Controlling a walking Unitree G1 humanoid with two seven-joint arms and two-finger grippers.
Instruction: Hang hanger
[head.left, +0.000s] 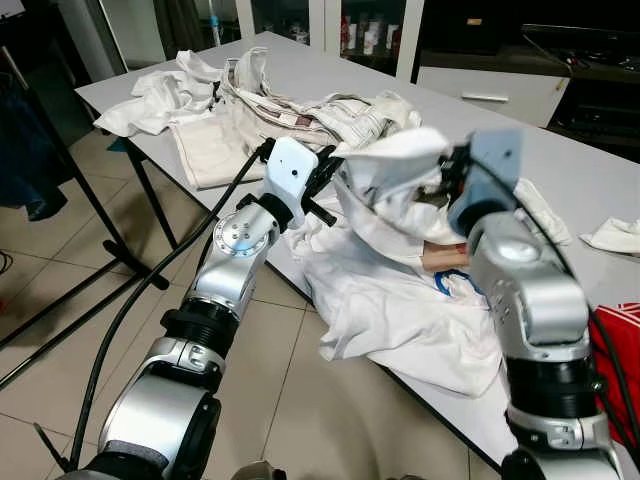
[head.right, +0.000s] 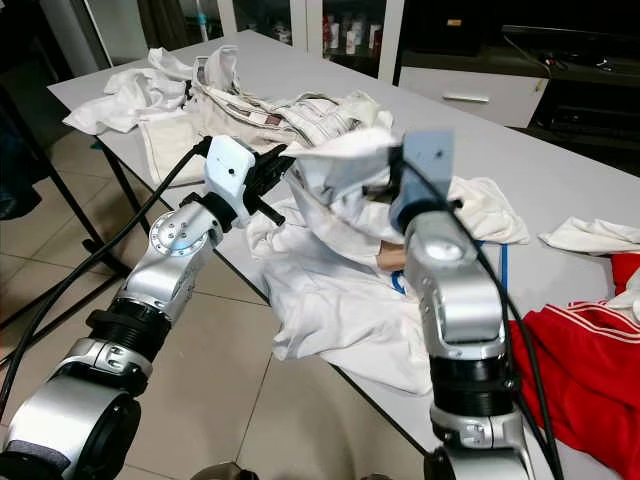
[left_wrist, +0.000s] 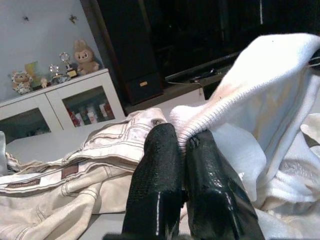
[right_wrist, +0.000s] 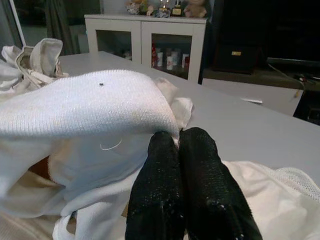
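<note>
A white shirt (head.left: 400, 290) lies over the near edge of the grey table (head.left: 590, 170). Its ribbed opening (head.left: 395, 160) is lifted and stretched between my two grippers. My left gripper (left_wrist: 184, 145) is shut on one side of that ribbed edge (left_wrist: 240, 85). My right gripper (right_wrist: 176, 137) is shut on the other side (right_wrist: 90, 105). Under the lifted cloth a brown patch shows, with part of the blue hanger (head.left: 447, 285) beside it. Much of the remainder of the hanger is hidden by my right arm.
Beige trousers and more white clothes (head.left: 300, 115) are piled at the table's far left. A red garment (head.right: 585, 360) lies at the near right, a small white cloth (head.left: 615, 237) beyond it. A black rack (head.left: 95, 215) with a dark garment (head.left: 25, 150) stands on the tiled floor to my left.
</note>
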